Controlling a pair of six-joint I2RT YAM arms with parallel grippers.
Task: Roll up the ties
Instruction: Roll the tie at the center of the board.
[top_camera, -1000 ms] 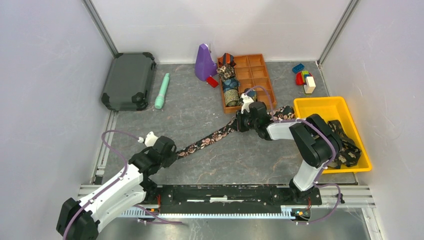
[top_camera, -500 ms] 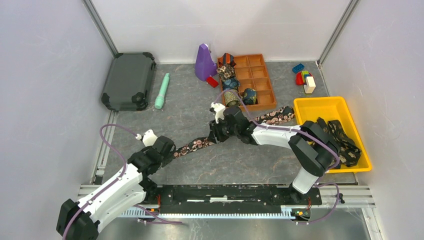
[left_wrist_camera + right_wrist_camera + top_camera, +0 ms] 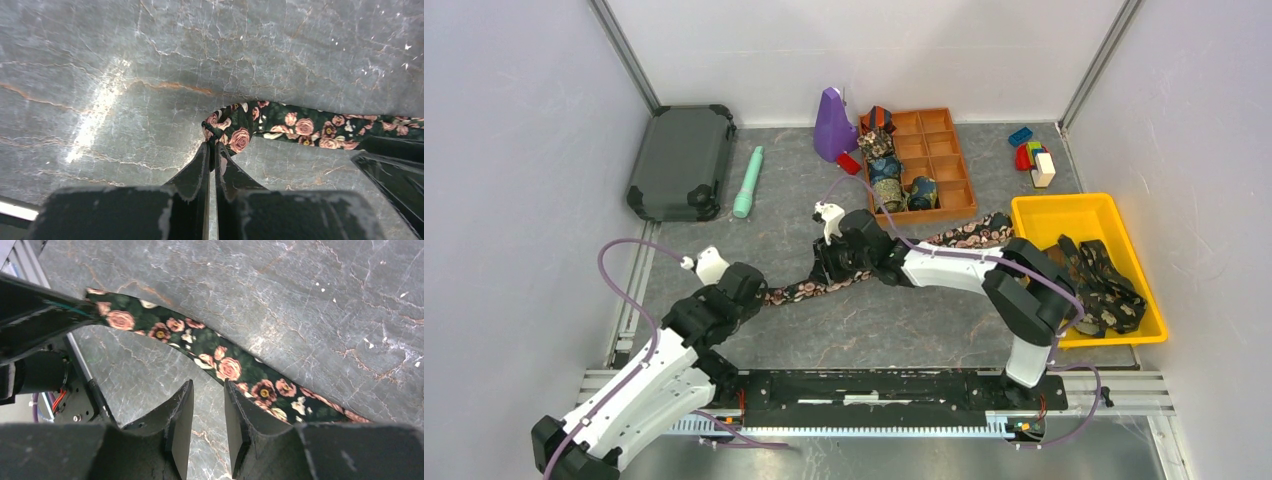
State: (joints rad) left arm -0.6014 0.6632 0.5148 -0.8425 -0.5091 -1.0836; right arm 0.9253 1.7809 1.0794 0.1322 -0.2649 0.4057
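Note:
A long dark tie (image 3: 894,255) with pink roses lies flat across the grey table, running from near the yellow bin to my left gripper (image 3: 759,297). In the left wrist view that gripper (image 3: 212,146) is shut on the tie's (image 3: 300,127) bunched end. My right gripper (image 3: 819,272) hovers over the middle of the strip. Its fingers (image 3: 182,412) stand open with only table between them, and the tie (image 3: 220,362) passes just beyond the right fingertip. Rolled ties (image 3: 884,165) fill the left compartments of the orange tray (image 3: 944,150). More loose ties (image 3: 1104,290) lie in the yellow bin (image 3: 1064,215).
A dark hard case (image 3: 681,162) sits at the back left, with a mint-green cylinder (image 3: 749,182) beside it. A purple object (image 3: 833,125) stands next to the tray. Coloured toy blocks (image 3: 1032,155) lie at the back right. White walls close the table in.
My right gripper has slid left along the tie, from near the tray toward the left gripper, and its jaws have parted. The left arm has drawn the tie's end slightly leftward.

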